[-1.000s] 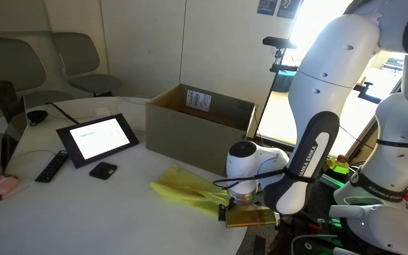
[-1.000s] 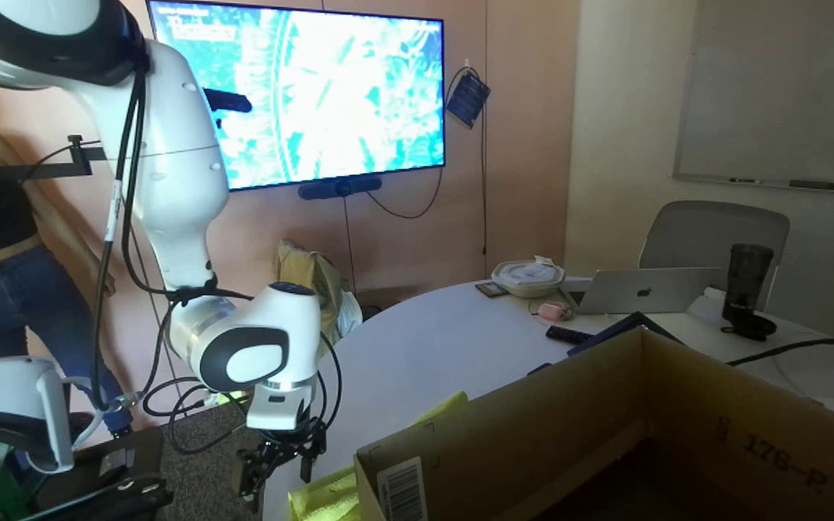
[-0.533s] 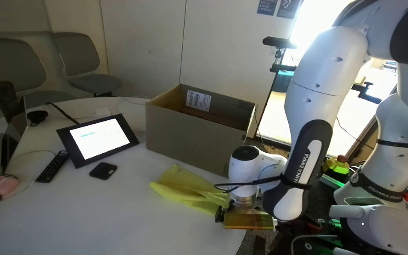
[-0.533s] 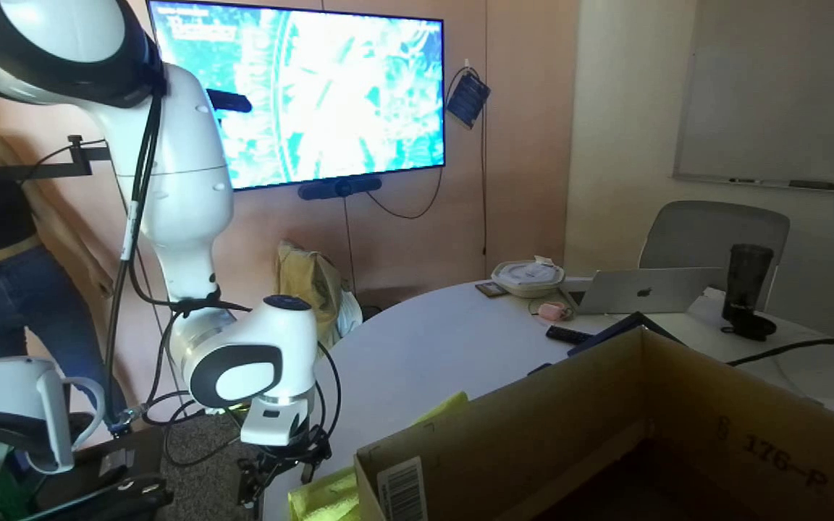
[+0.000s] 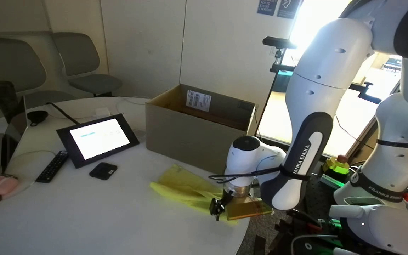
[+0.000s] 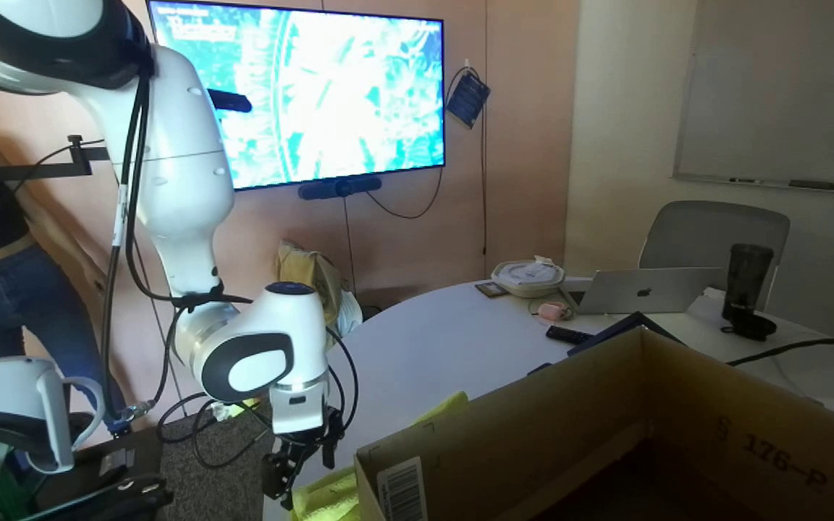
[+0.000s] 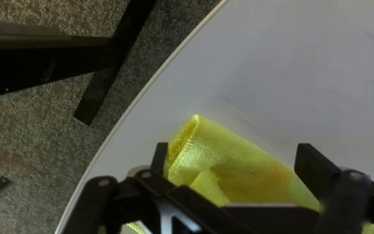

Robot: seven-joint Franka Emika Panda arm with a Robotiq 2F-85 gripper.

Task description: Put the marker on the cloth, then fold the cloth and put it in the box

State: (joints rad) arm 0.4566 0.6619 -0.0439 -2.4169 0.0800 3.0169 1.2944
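The yellow cloth (image 5: 182,187) lay rumpled and partly folded over on itself, just beside the long outer wall of the brown cardboard box (image 5: 190,138), on the white table (image 5: 119,219). The end of the cloth farther from the box curled into a small loop near the table's curved rim. My gripper (image 7: 230,153) pointed down at that end, off the same long side of the box. I had its fingers (image 7: 312,169) spread wide, and in the wrist view the looped cloth showed between them; whether either one touched it, I could not tell. The box stood upright, its top uncovered, with a white label (image 5: 198,100) on an inner wall. Off one short end of the box a black-framed tablet (image 5: 99,138) stood tilted, its screen lit white, and a small squarish black block (image 5: 103,170) lay near that same end of the box. Farther from the box came a black remote control (image 5: 52,166), then a pink earbud case (image 5: 6,185). In an exterior view a silver laptop (image 6: 645,291), a dark tumbler (image 6: 748,281) and a lidded food container (image 6: 528,278) stood on the table well apart from the box. Beyond the table, well away from the box, a large television (image 6: 330,94) glowed and a person (image 6: 8,289) in a black top and jeans stood.
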